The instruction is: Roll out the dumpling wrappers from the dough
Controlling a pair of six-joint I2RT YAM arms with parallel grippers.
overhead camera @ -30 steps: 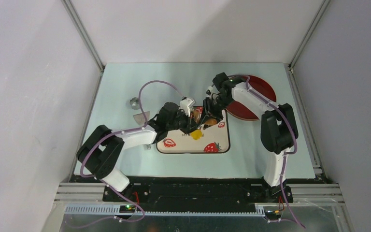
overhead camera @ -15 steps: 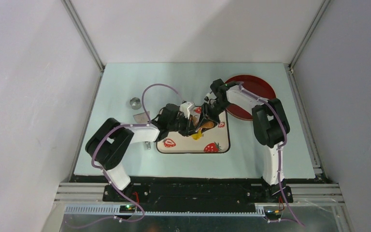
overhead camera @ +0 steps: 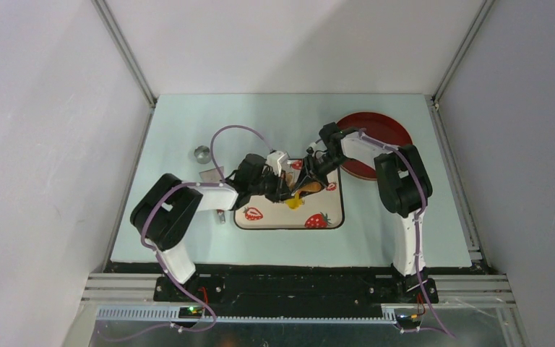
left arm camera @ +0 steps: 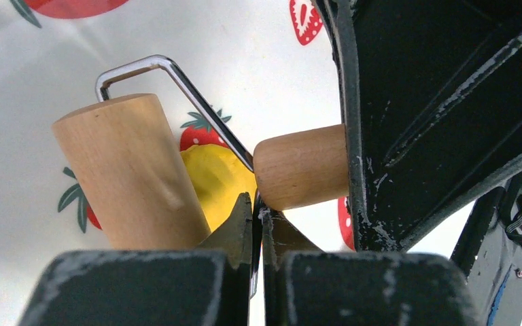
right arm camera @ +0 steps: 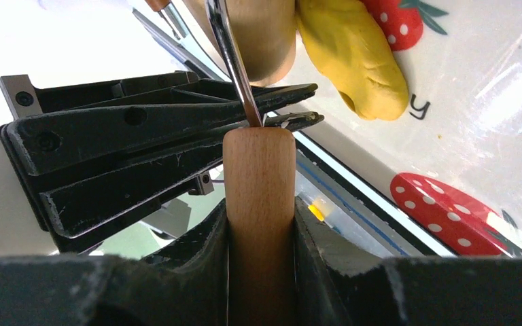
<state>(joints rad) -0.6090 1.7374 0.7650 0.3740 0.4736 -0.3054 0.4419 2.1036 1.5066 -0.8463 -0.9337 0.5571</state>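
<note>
Right gripper (right arm camera: 259, 221) is clamping a wooden handle (right arm camera: 259, 163); yellow dough (right arm camera: 353, 61) is lying on the strawberry-print tray (right arm camera: 503, 88).

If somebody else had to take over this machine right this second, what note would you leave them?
Left gripper: shut, pinching the roller's wire frame.
Right gripper: shut on the roller's wooden handle.
Dough: a yellow lump on the strawberry tray, lying against the roller drum.
Done: roller held by both arms at the dough.
Left: all the rolling; the lump is not yet flat.
</note>
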